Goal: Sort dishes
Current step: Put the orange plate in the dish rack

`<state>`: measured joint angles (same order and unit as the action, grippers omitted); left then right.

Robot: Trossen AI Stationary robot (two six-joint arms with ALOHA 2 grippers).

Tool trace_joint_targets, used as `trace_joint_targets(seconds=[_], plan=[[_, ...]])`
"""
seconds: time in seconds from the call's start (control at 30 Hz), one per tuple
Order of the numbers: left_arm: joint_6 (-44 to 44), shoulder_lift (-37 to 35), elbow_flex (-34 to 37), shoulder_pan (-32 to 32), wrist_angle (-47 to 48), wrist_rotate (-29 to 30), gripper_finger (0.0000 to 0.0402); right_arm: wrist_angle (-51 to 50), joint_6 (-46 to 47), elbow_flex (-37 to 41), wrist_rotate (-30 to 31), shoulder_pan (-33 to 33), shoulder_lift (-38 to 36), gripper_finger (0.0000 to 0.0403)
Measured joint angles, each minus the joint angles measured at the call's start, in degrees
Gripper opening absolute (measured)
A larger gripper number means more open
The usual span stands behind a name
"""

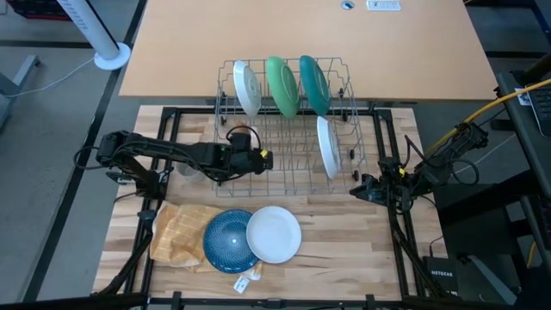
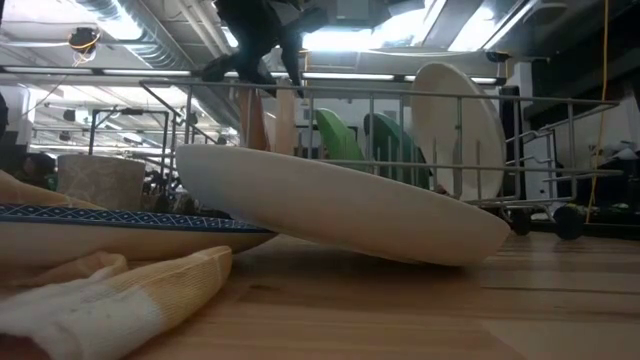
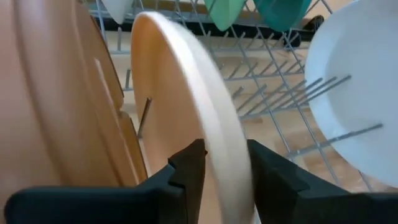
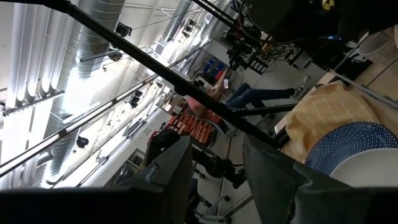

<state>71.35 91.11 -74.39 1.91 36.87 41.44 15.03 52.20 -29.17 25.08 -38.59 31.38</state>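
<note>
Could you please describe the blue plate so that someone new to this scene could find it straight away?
Start at the grey wire rack in the middle of the table and look at the bare wood in front of it. Two dishes lie flat there, overlapping, beside a yellow-orange checked cloth. The blue plate is the dark patterned one under the plain white plate.

A white plate [image 2: 350, 205] leaned on a blue-patterned plate [image 2: 120, 228] on the tabletop [image 2: 450, 310]; behind, green plates [image 2: 340, 140] stood in the rack [image 2: 560, 150].
</note>
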Motion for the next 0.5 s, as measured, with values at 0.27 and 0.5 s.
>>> trace_joint_targets(seconds=[0.27,0.5], plan=[[-3.92,-0.02,0.00,0.00,0.29,-7.06,0.0111,0.00,0.00,0.00,-0.01,0.00,0.00,0.0147],[-0.40,-1.60,0.02,0.00,3.72,-10.22,0.0111,-0.10,-0.02,0.00,-0.02,0.00,0.00,0.0147]])
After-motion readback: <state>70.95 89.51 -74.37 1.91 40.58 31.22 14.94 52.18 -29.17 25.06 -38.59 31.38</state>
